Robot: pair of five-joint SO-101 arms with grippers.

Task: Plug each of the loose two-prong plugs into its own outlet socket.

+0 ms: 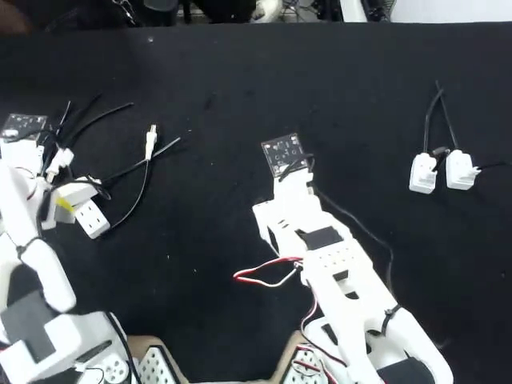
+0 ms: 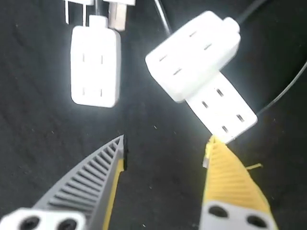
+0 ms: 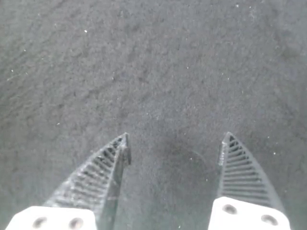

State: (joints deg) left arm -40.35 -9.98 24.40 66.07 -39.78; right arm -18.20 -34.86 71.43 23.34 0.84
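My left gripper (image 2: 165,148) is open, its yellow-taped fingers (image 2: 229,178) low over the black cloth just short of the white outlet blocks. One flat block (image 2: 95,65) lies ahead of one finger, with a two-prong plug (image 2: 74,9) at its far end. A thicker block (image 2: 192,51) sits on a longer strip (image 2: 223,109) whose end touches the other finger's tip. In the high view this cluster (image 1: 88,212) lies at the table's left by the left gripper (image 1: 66,202). My right gripper (image 3: 175,143) hangs open over bare cloth at mid-table (image 1: 290,164).
A loose white plug on a black cable (image 1: 150,140) lies between the arms. Two white plug blocks (image 1: 422,172) (image 1: 460,170) with black cords sit at the right. Black cables (image 1: 88,120) fan out beside the left cluster. A red and white wire (image 1: 264,276) loops off the right arm.
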